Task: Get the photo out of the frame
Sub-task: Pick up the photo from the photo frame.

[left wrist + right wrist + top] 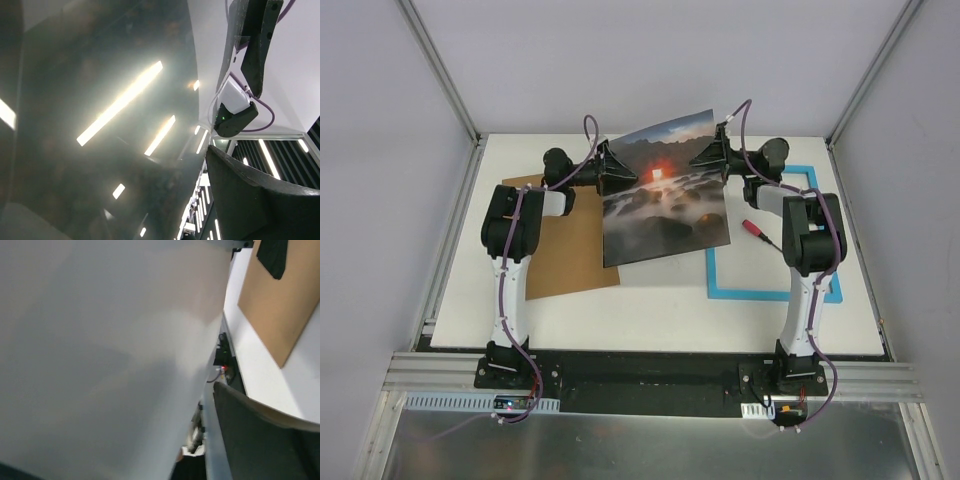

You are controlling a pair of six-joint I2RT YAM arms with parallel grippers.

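Overhead, photo [665,190] hangs upright between left gripper [610,172] at its left edge and right gripper [713,155] at its top right corner, frame [750,293] lying flat at right; jaw states cannot be told

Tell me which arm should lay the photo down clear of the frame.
Left, probably. The left gripper meets the photo near its top left corner, the right gripper near the top right corner. The frame lies on the right arm's side.

Both arms extend forward, left pincer [616,170] and right pincer [712,158] raised, facing inward.
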